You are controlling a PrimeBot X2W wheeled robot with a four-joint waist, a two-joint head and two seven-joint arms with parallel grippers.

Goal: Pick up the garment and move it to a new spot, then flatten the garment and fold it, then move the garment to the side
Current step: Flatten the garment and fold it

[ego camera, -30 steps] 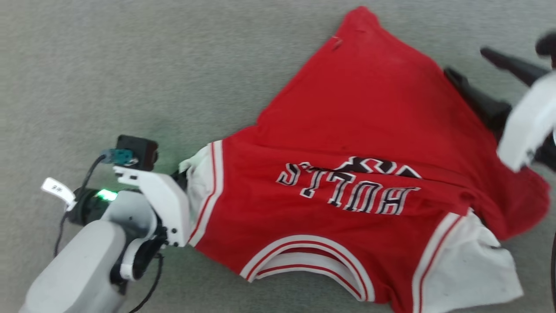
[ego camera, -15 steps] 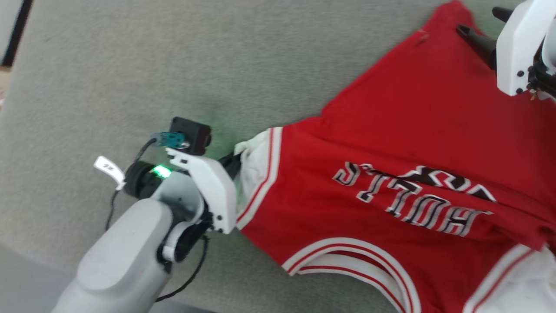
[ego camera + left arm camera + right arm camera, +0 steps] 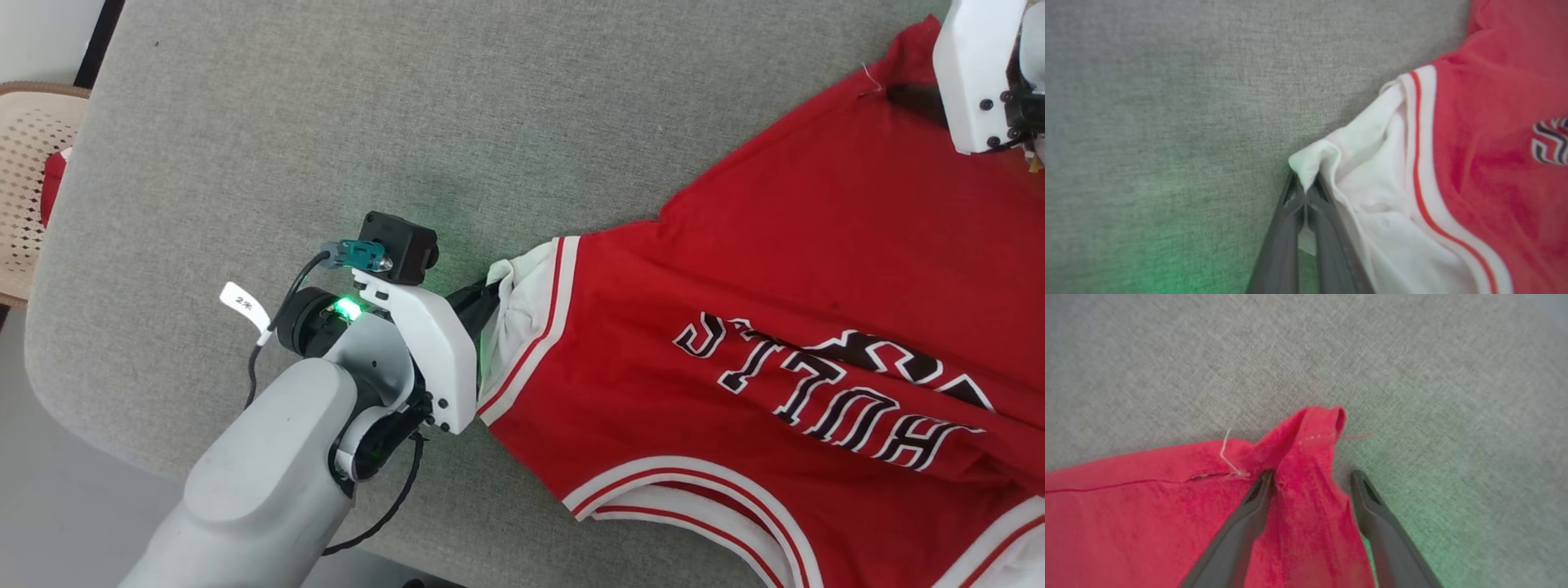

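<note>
Red garment [image 3: 816, 245] — black white-edged lettering [image 3: 824, 384], upside-down

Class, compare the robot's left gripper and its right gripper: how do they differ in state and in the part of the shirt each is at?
The left gripper is shut, pinching the white sleeve; the right gripper is open, straddling a red corner. The left one holds cloth; the right one grips nothing yet. Both are low over the grey surface, at edges of the shirt.
</note>
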